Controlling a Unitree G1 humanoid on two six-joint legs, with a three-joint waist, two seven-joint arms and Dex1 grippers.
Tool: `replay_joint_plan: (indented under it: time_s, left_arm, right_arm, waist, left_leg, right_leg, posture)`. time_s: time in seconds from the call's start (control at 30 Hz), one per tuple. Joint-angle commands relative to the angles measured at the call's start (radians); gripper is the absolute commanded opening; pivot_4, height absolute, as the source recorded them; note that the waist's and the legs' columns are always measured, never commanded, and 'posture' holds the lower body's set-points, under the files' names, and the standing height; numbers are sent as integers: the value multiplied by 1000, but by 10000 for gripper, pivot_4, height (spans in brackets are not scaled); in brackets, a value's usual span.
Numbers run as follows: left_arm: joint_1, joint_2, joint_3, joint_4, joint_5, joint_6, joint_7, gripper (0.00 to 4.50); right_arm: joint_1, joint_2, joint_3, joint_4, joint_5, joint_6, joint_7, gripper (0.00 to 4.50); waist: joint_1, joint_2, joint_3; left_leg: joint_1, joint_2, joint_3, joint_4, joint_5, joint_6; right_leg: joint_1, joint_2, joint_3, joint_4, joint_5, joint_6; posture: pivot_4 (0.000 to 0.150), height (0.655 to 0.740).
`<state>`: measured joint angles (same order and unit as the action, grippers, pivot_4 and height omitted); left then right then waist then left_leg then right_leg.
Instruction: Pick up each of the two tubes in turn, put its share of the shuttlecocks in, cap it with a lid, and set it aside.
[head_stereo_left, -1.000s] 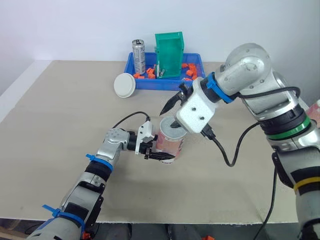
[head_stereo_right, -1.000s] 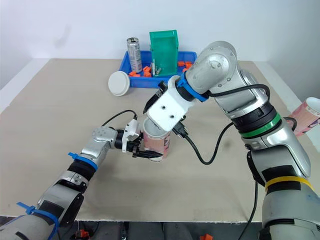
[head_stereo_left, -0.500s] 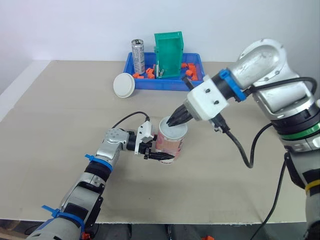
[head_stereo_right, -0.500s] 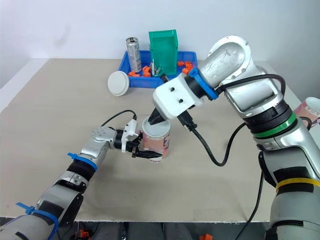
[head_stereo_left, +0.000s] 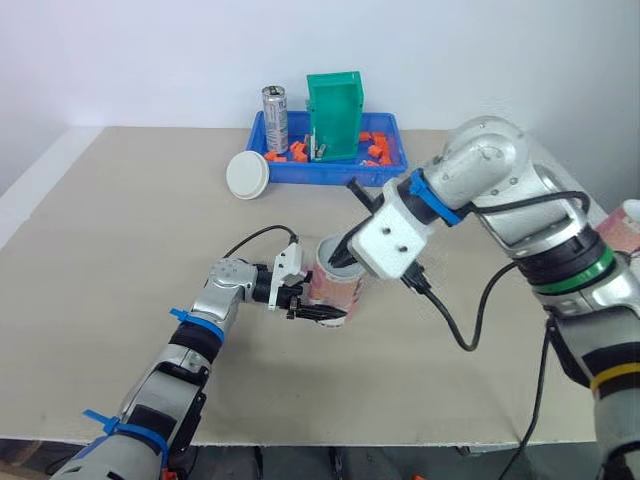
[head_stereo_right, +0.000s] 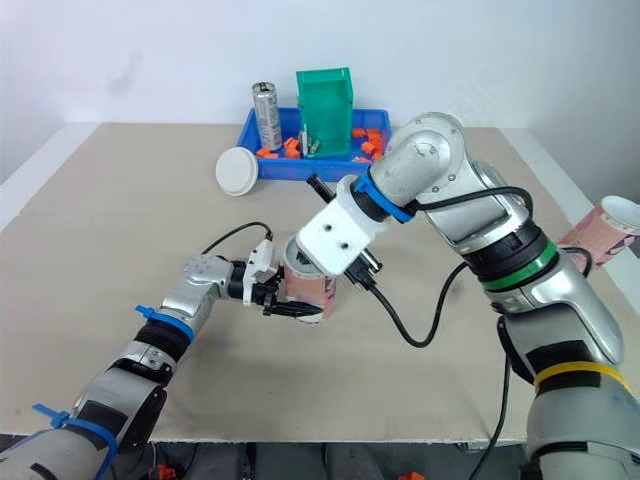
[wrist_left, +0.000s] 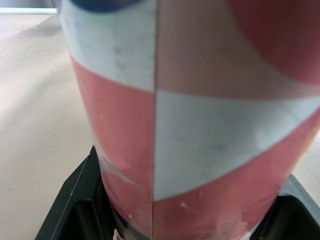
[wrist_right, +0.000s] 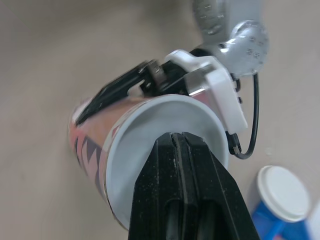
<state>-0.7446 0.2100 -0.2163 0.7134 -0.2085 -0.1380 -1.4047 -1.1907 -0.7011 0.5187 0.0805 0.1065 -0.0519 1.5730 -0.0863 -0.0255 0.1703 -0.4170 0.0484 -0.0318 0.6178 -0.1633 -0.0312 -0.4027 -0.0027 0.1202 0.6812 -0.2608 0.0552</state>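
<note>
**Tube could tip**

Head view: the left gripper is clamping the tube mid-table, and the right gripper is touching its lid.
Left wrist: fingers are hugging its base.
Right wrist: fingers are pressing together, possibly levering the rim over.

Left gripper clasps tube; right gripper on tube lid.

Far edge of the beige table, there's a blue tray — a green bin upright in the middle of it, a silver can standing at its left end. Small orange pieces lie scattered in the tray — either side of the bin.
</note>
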Motion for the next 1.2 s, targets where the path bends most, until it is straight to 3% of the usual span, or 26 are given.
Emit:
replay_joint_plan:
  time_s: [0.03,0.17,0.4,0.63,0.67,0.7,0.73,0.77,1.0,1.2]
  left_arm:
    - [19,12,-14,21,30,21,-1,28659]
    - [22,13,-11,13,28,28,-1,28659]
    - [22,19,-4,13,26,37,0,28659]
    - [21,23,-14,-13,13,92,-26,28659]
    - [20,24,-11,-22,6,110,-31,35191]
    - [20,28,-4,-52,-16,141,-48,38085]
    - [18,32,4,-76,-33,164,-56,43725]
    - [18,35,10,-95,-44,181,-62,44475]
    - [44,108,32,-207,-62,204,-85,44475]
    - [120,292,96,-337,-83,258,-88,44475]
  right_arm:
    - [-44,12,-85,9,63,79,28,269]
    - [-12,-46,-200,-20,102,231,-53,11833]
    - [204,-177,-408,-222,211,467,-169,43866]
    - [584,-233,-636,-411,284,639,-365,44589]
    - [630,-228,-650,-438,287,650,-393,45000]
    - [687,-211,-662,-471,295,669,-430,45000]
    - [732,-196,-670,-498,300,679,-460,45000]
    - [762,-187,-674,-518,305,687,-483,45000]
    - [919,-111,-630,-561,318,694,-583,45000]
    - [909,-44,-543,-556,328,659,-592,45000]
  waist:
    - [0,1,1]
    - [6,1,1]
    - [8,2,2]
    - [6,2,2]
    - [5,2,2]
    - [4,3,2]
    - [3,3,3]
    - [3,2,4]
    - [7,1,7]
    - [4,0,9]
  left_leg:
    - [-1,0,0,0,0,0]
    - [-6,0,0,0,0,0]
    - [-8,-1,-2,-1,-2,-1]
    - [-7,-1,-1,0,-2,-1]
    - [-7,-1,-1,0,-2,-1]
    - [-7,-1,0,0,-2,-1]
    - [-7,-1,0,0,-2,-1]
    - [-7,-1,-1,0,-2,-1]
    - [-12,-2,-3,0,-2,-1]
    - [-11,0,-3,-1,-2,-2]
  right_leg:
    - [-1,0,0,0,0,0]
    - [-4,0,0,0,-1,2]
    - [-4,0,0,-1,-3,6]
    - [-3,0,1,-1,-4,4]
    - [-4,0,1,-1,-3,4]
    - [-4,0,2,-1,-3,5]
    - [-5,0,2,-1,-2,7]
    - [-5,1,2,-1,-2,7]
    - [-7,1,2,-2,-3,9]
    - [-7,2,2,-2,-3,8]
  posture:
    - [1500,7362]
    - [1500,7362]
    - [1500,7362]
    - [1500,7362]
    - [1500,7362]
    - [1500,7362]
    - [1500,7362]
    - [1500,7362]
    - [1500,7362]
    - [1500,7362]
